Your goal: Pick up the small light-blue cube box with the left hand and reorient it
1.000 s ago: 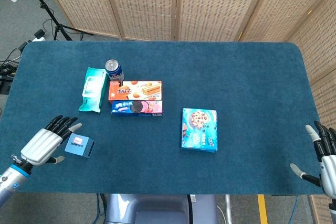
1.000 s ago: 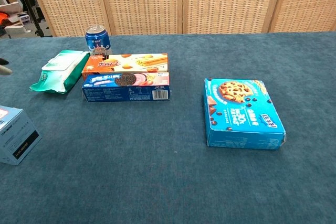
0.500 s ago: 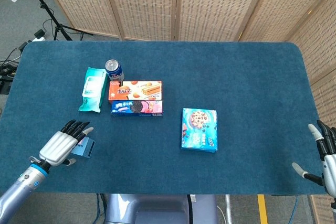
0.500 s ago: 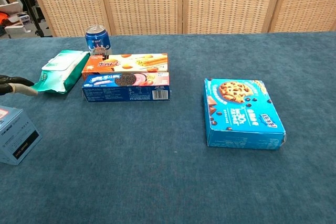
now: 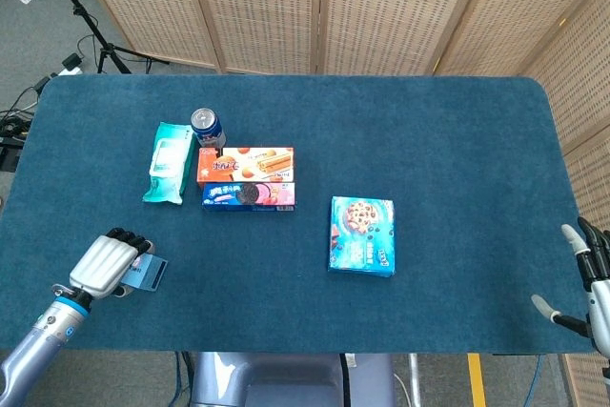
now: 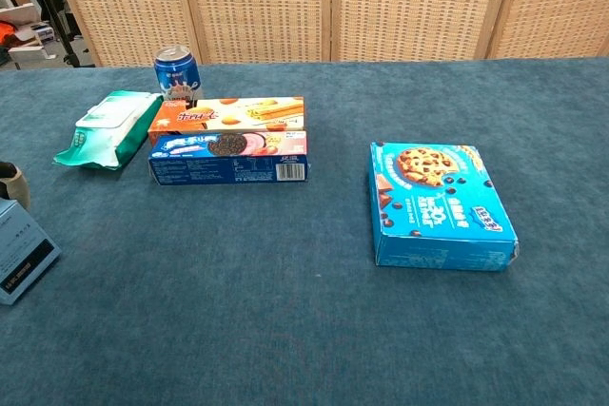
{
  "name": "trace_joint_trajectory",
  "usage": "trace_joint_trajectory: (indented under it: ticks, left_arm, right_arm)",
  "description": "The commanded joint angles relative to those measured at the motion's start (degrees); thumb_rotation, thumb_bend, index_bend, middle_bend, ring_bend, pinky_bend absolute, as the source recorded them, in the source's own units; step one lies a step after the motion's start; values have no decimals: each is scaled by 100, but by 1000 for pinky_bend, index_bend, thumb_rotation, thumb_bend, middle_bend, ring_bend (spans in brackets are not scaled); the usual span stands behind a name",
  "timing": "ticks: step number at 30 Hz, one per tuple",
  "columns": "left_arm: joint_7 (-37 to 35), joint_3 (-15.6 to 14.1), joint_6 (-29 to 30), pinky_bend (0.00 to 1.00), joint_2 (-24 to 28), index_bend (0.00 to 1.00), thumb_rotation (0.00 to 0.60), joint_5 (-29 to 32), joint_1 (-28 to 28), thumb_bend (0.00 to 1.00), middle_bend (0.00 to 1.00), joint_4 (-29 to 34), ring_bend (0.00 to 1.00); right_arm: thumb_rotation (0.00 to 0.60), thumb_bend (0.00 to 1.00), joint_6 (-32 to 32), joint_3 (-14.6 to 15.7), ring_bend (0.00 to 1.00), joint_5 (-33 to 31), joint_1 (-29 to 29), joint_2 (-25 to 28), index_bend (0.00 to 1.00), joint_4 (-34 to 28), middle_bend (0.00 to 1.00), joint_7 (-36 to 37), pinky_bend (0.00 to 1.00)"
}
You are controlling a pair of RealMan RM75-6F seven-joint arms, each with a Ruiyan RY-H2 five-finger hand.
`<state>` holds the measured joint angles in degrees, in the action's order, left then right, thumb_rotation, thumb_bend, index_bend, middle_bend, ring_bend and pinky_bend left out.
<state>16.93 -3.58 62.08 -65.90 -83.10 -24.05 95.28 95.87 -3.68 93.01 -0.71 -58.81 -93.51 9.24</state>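
The small light-blue cube box (image 5: 149,274) lies near the table's front left corner, mostly covered by my left hand (image 5: 108,264). The hand's fingers curl over the box's top and far side and grip it. In the chest view only the box's right part (image 6: 23,254) shows at the left edge, tilted, with a pale fingertip (image 6: 12,183) above it. My right hand (image 5: 592,283) hangs off the front right corner of the table, fingers apart and holding nothing.
A green wipes pack (image 5: 168,161), a blue can (image 5: 207,128), an orange biscuit box (image 5: 245,164) and a blue cookie box (image 5: 248,195) cluster behind the cube. A larger blue cookie box (image 5: 362,234) lies mid-table. The blue cloth table (image 5: 438,140) ends near both hands.
My left hand slid over the cube box and its fingers curled down around it. The box shifted left and tilted in the chest view. The right hand barely moved.
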Motion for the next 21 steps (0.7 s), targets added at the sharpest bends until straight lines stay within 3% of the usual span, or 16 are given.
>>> trace_joint_trajectory:
  ticks: [1, 3, 5, 6, 9, 13, 21]
  left_arm:
    - [-645, 81, 243, 288, 82, 460, 600, -235, 47, 62, 439, -29, 326]
    - [-1712, 109, 594, 288, 18, 477, 600, -718, 65, 49, 441, -191, 326]
    - [-3474, 75, 998, 288, -115, 495, 600, -1260, 30, 47, 446, -396, 326]
    - [-4437, 38, 1219, 288, -181, 499, 600, -1521, -6, 49, 452, -639, 326]
    - [-6278, -71, 1698, 288, -494, 515, 600, -1927, -72, 54, 469, -1412, 327]
    - [-7374, -134, 1772, 288, -949, 560, 600, -1849, -81, 85, 507, -1989, 328]
    - [-8356, -140, 1657, 288, -1840, 571, 600, -1645, -135, 98, 515, -3219, 328]
  right_arm:
    - [600, 0, 6, 3, 0, 7, -3, -4, 0, -4, 0, -13, 0]
    - [600, 0, 11, 5, 0, 15, -4, -6, 0, -10, 0, -23, 0]
    - [600, 0, 13, 6, 0, 23, -3, -10, 0, -15, 0, -41, 0]
    - [600, 0, 14, 7, 0, 28, -4, -12, 0, -19, 0, -52, 0]
    - [600, 0, 18, 16, 0, 46, -6, -19, 0, -28, 0, -85, 0]
    - [600, 0, 24, 31, 0, 84, -6, -34, 0, -36, 0, -137, 0]
    - [600, 0, -5, 5, 0, 35, 12, -36, 0, -29, 0, -135, 0]
